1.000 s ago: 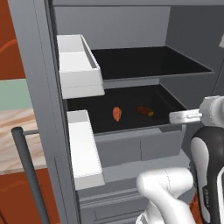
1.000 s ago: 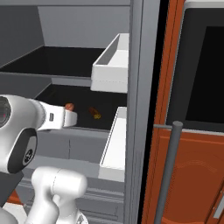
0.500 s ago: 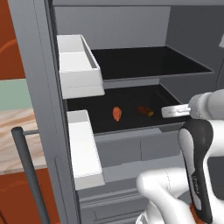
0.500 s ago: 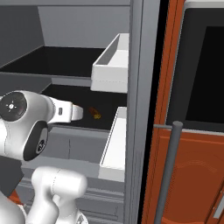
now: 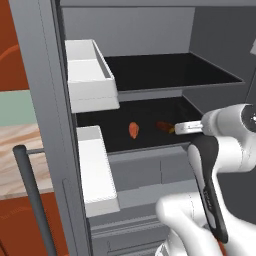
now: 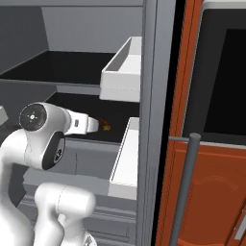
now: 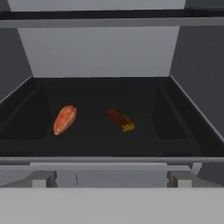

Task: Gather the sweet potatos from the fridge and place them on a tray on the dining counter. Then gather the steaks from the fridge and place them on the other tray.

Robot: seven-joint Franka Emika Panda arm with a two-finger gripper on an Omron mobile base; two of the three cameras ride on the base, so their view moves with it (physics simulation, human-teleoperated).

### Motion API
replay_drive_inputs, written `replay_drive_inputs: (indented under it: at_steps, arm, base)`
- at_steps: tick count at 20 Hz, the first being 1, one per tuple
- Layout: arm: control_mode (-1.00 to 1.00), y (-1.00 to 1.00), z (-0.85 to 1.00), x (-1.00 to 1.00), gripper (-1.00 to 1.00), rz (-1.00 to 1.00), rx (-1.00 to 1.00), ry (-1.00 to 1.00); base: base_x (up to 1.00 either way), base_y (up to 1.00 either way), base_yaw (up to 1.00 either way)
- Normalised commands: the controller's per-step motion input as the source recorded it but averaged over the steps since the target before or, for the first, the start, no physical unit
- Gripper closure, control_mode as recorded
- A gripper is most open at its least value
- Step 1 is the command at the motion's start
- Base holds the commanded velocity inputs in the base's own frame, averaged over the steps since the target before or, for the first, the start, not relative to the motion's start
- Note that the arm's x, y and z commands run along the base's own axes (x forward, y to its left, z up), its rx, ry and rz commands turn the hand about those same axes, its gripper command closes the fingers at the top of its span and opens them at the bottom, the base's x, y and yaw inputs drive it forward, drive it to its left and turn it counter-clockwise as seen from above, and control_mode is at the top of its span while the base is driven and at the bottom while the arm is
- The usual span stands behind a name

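The fridge [image 5: 40, 75] stands open. On its lower dark shelf [image 7: 144, 131] lies an orange-red sweet potato [image 7: 64, 119] [image 5: 134, 130]. To its right is a darker red-brown oblong piece with a yellow end [image 7: 121, 120] [image 5: 164, 127] [image 6: 104, 126]. My gripper [image 7: 111, 179] [image 5: 176, 129] [image 6: 95, 126] hovers level at the shelf's front edge, open, with nothing between its fingers, short of both pieces. The steaks and both trays are out of view.
White door bins [image 5: 90, 75] [image 5: 96, 170] [image 6: 122, 72] hang on the fridge door beside the shelves. An upper dark shelf [image 5: 165, 72] sits close above. A long bar handle [image 5: 32, 200] [image 6: 185, 192] rises in front. A tan wood-look counter top [image 5: 15, 150] shows left.
The arm has swung forward and the hand has reached closer to the lower shelf's front edge. The jaws stayed open; both pieces on the shelf lie as before.
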Motion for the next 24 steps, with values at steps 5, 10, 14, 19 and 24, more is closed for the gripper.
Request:
replay_drive_inputs:
  at_steps: [5, 10, 14, 19, 24]
  arm:
    - [-1.0, 0.0, -0.34, 0.52, -1.0, 0.0, 0.0, -0.03]
    - [-1.0, 0.0, -0.21, 0.46, -1.0, 0.0, 0.0, -0.02]
    - [-1.0, -0.02, -0.3, 0.3, -1.0, 0.0, 0.0, 0.0]
    - [-1.0, -0.04, -0.19, 0.48, -1.0, 0.0, 0.0, 0.0]
    - [-1.0, -0.11, -0.2, 0.45, -1.0, 0.0, 0.0, 0.0]
  base:
    - [0.0, 0.0, 0.0]
    - [0.0, 0.0, 0.0]
    - [0.0, 0.0, 0.0]
    - [0.0, 0.0, 0.0]
    - [0.0, 0.0, 0.0]
